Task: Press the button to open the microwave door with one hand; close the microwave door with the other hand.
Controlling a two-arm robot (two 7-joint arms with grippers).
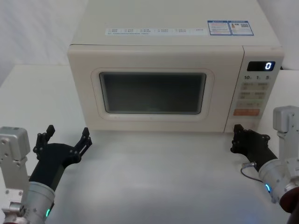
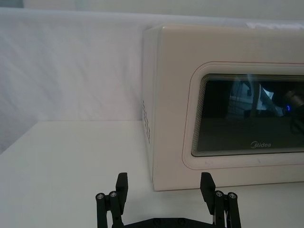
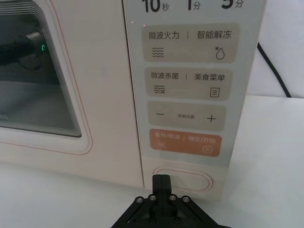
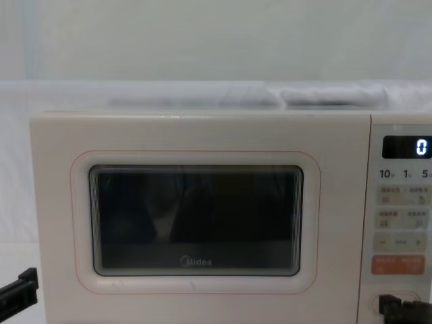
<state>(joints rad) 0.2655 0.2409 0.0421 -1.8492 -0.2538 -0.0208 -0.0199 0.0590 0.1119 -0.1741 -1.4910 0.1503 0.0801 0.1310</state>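
Observation:
The cream microwave stands at the middle of the white table with the microwave door (image 1: 152, 93) shut flush; its dark window and Midea logo face me (image 4: 196, 223). My right gripper (image 3: 161, 180) is shut, its tip just in front of the wide pill-shaped button (image 3: 192, 179) at the foot of the keypad panel; I cannot tell whether they touch. Seen from the head, this gripper (image 1: 238, 136) sits low at the microwave's right front corner. The left gripper (image 1: 67, 136) hovers open above the table before the door's left edge (image 2: 190, 142), holding nothing (image 2: 165, 187).
Above the button are an orange key (image 3: 185, 142) and several cream keys; the display (image 1: 260, 66) reads 0. A black cable (image 3: 273, 69) runs behind the microwave's right side. White table (image 1: 154, 177) stretches in front, a white backdrop behind.

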